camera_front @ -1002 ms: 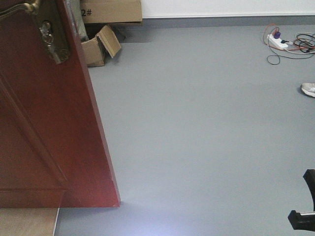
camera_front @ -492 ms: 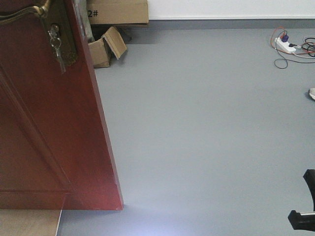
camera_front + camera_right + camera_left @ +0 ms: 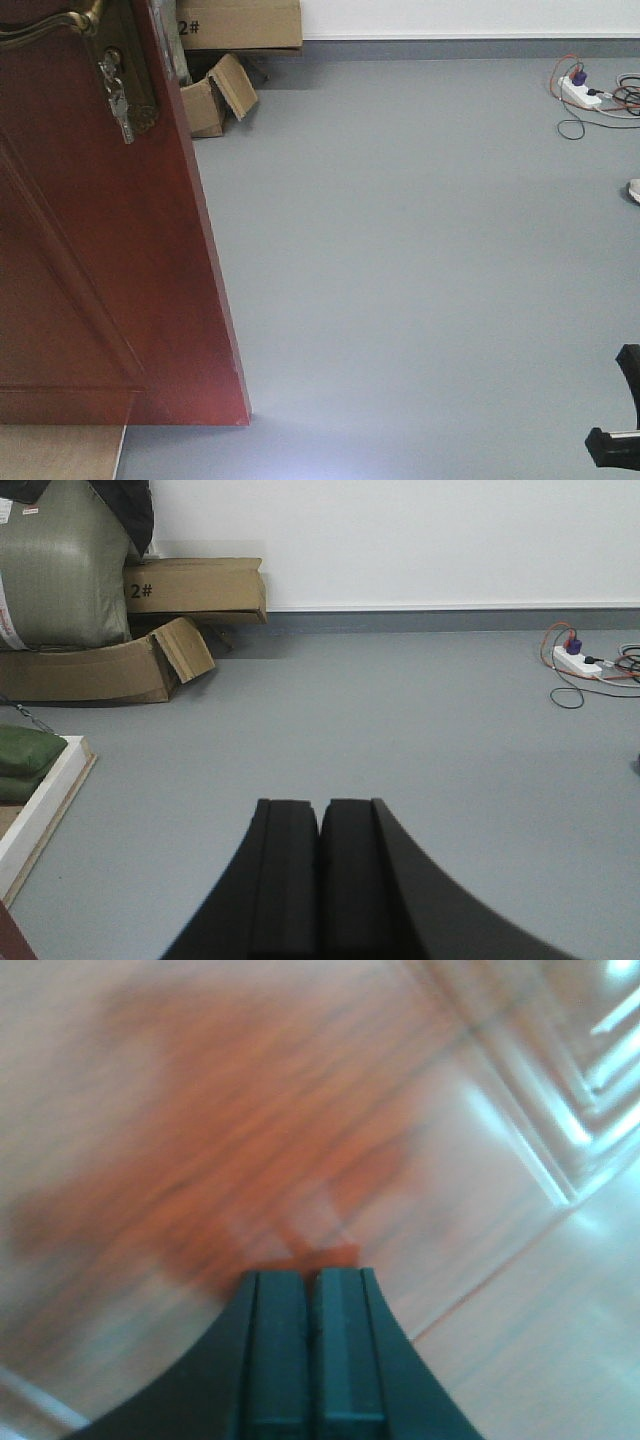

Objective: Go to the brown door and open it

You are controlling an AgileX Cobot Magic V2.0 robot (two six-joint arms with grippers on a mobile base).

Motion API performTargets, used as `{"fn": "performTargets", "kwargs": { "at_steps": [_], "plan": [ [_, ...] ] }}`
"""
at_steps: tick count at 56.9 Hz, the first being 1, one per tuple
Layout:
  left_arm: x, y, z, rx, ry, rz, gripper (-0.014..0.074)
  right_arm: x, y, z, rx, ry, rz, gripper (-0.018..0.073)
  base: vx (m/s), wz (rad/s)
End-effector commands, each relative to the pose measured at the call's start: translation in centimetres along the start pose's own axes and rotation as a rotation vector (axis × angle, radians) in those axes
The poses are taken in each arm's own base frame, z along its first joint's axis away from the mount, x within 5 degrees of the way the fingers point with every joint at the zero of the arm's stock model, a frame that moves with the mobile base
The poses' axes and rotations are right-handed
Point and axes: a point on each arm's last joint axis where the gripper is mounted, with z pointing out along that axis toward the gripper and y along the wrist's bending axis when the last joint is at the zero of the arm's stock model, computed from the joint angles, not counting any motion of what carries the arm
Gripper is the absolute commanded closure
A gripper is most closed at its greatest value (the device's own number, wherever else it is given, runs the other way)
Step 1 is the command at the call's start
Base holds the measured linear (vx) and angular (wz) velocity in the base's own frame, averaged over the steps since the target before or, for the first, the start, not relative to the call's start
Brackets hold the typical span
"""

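Observation:
The brown door (image 3: pixel 90 280) fills the left of the front view, swung open with its edge towards me. Its brass lever handle (image 3: pixel 45 28) sits at the top left, on an ornate plate with keys (image 3: pixel 117 95) hanging from the lock. In the left wrist view my left gripper (image 3: pixel 311 1278) is shut and empty, very close to the door's glossy reddish panel (image 3: pixel 230 1120), which is blurred. In the right wrist view my right gripper (image 3: pixel 321 806) is shut and empty, pointing over the grey floor (image 3: pixel 400 720). A dark part of my right arm (image 3: pixel 618 420) shows at the front view's lower right.
Brown cardboard boxes (image 3: pixel 225 60) lie by the far wall beyond the door; they also show in the right wrist view (image 3: pixel 150 630) with a grey-green sack (image 3: pixel 60 570). A power strip with cables (image 3: pixel 590 95) lies at the far right. A white-edged frame (image 3: pixel 40 800) lies on the left.
The view has shifted slightly over the second: the door, boxes and cables sit a little further right and lower. The keys now hang straighter. Little changed in the last half second.

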Motion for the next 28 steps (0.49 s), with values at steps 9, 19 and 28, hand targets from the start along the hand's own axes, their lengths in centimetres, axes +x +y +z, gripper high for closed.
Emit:
{"fn": "performTargets", "kwargs": {
  "at_steps": [9,19,28],
  "plan": [
    [-0.7,-1.9,-0.8,0.050,-0.048,-0.018,0.0603,-0.6,0.0,0.0,0.006,-0.086,-0.009,0.0559,0.00,0.00],
    [-0.6,-3.0,-2.1,0.006,-0.048,0.213,0.0603,-0.6,0.0,0.0,0.006,-0.084,-0.009,0.0559,0.00,0.00],
    [0.5,-3.8,-4.7,-0.081,-0.104,0.472,0.0603,-0.6,0.0,0.0,0.006,-0.083,-0.009,0.0559,0.00,0.00]
  ]
}}
